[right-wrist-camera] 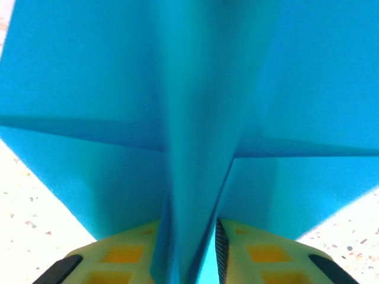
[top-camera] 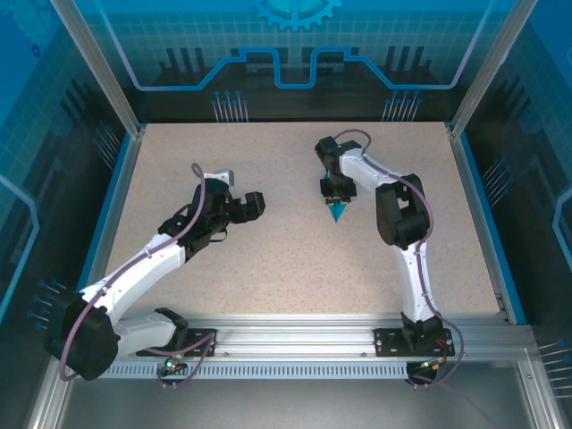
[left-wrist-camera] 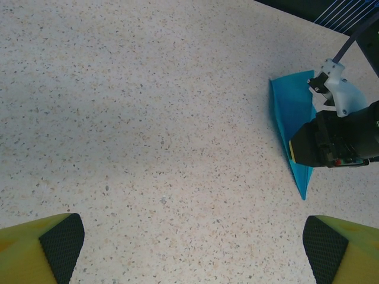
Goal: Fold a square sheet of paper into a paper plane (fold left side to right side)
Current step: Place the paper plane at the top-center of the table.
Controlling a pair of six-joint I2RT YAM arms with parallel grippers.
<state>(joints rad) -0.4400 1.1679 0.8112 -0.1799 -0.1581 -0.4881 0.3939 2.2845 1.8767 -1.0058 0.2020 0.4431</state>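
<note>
Paper plane [top-camera: 337, 213], teal-blue and folded into a slim dart, sits on the tabletop [top-camera: 286, 286] directly beneath the right pincer [top-camera: 335, 189], right of centre and toward the far side. Its long axis runs far to near, and the pointed tip aims at the arm bases, poking out just past the fingers. Seen from the right wrist, the raised centre fold stands between the two yellow fingers [right-wrist-camera: 260, 254], and the wings spread flat to either side. The jaws are narrow around that fold, but I cannot tell whether the pads press it or stand just clear of it. The left pincer [top-camera: 253, 206] is well apart to the left, turned toward the plane, its jaws wide and empty; its fingertips [left-wrist-camera: 59, 242] sit at the corners of its own view with bare tabletop between them. The right arm is far nearer, so I judge that any lift, release or last crease falls to it.
</note>
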